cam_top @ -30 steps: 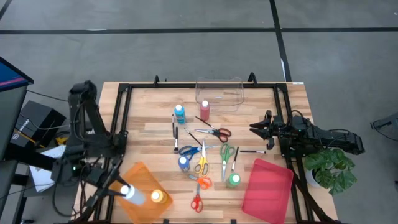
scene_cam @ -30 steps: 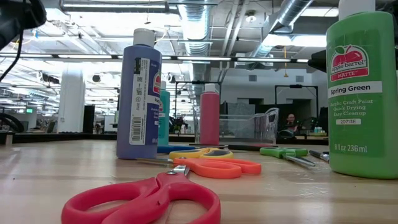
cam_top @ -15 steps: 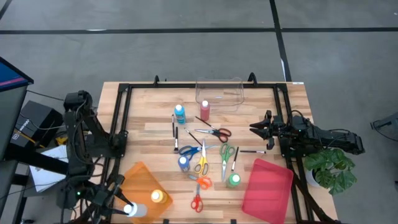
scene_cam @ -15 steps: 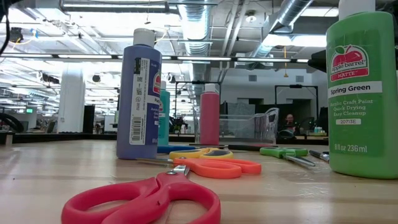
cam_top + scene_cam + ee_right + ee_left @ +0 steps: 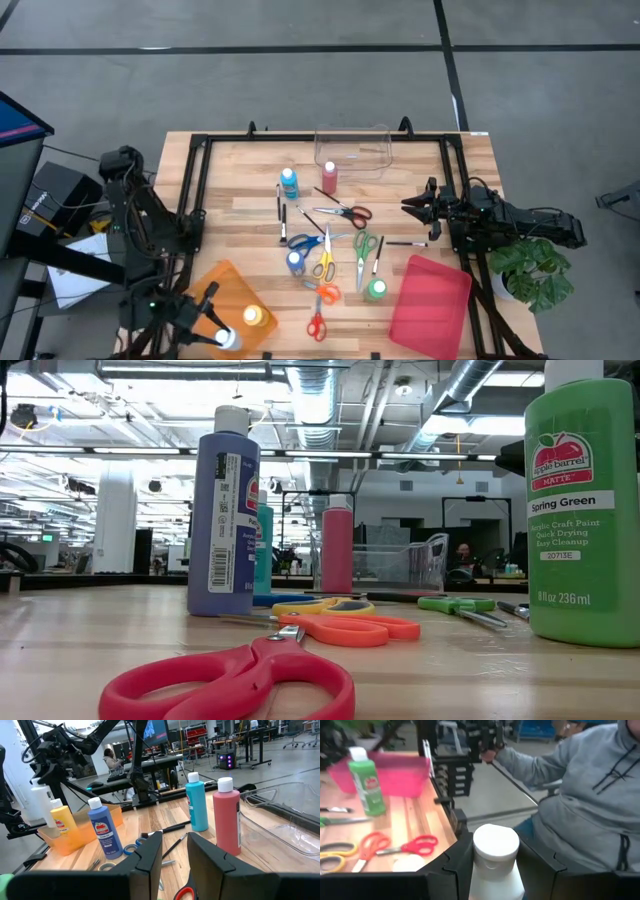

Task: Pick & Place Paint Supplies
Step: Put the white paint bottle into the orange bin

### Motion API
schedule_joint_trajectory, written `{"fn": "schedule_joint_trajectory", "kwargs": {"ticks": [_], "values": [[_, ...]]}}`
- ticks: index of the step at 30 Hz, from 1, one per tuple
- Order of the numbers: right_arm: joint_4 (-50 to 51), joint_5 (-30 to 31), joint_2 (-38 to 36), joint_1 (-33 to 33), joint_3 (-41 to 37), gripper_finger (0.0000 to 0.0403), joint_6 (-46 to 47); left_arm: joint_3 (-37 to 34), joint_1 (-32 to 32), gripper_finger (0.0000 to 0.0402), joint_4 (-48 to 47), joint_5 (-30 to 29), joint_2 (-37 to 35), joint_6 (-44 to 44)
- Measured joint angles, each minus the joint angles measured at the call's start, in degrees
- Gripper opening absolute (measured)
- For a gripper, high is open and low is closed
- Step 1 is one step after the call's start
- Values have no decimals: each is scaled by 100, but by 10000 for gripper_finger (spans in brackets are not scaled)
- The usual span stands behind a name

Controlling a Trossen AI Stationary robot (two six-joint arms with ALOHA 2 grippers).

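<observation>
Low view shows you a green bottle [image 5: 584, 510] with a red apple logo. You can read "apple barrel", "MATTE", "Spring Green" and "236 ml" on it. A tall blue bottle [image 5: 223, 520] has a white sticker with a bar code, but you cannot read its small words. Red scissors [image 5: 235, 681] lie closest to that camera, with orange scissors [image 5: 345, 627] behind them.

Look down from the high view. Your left gripper [image 5: 222, 338] is at the near left corner of the table [image 5: 240, 215], over the edge of the orange tray [image 5: 222, 283]. It is held well above the table and squeezes a white bottle [image 5: 495, 857] between its two fingers. A yellow bottle [image 5: 254, 316] stands in the tray just beside it. In the left wrist view, a person in a grey hoodie [image 5: 580, 805] sits past the table.

Your right gripper [image 5: 412, 206] rests on the right side, pointing at the middle. Its fingers are a little apart and hold nothing. More bottles, scissors and brushes lie in the middle. A pink tray [image 5: 430, 305] and a clear bin [image 5: 352, 146] are there too.
</observation>
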State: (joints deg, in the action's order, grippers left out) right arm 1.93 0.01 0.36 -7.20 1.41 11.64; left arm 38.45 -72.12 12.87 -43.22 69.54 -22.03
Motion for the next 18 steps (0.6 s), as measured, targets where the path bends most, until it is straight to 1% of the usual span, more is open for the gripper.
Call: {"fn": "schedule_joint_trajectory", "kwargs": {"ticks": [2,4,7,11,18], "values": [[-1,-2,0,0,1,89,0,-34,80,126,11,229,2,-48],[0,0,-2,0,0,89,0,-67,85,126,74,300,2,-56],[0,-2,0,0,0,89,0,-145,19,126,134,313,2,-53],[2,0,-2,0,1,89,0,-389,-62,126,542,312,2,24],[2,0,0,0,0,89,90,-729,-70,126,979,310,2,99]]}}
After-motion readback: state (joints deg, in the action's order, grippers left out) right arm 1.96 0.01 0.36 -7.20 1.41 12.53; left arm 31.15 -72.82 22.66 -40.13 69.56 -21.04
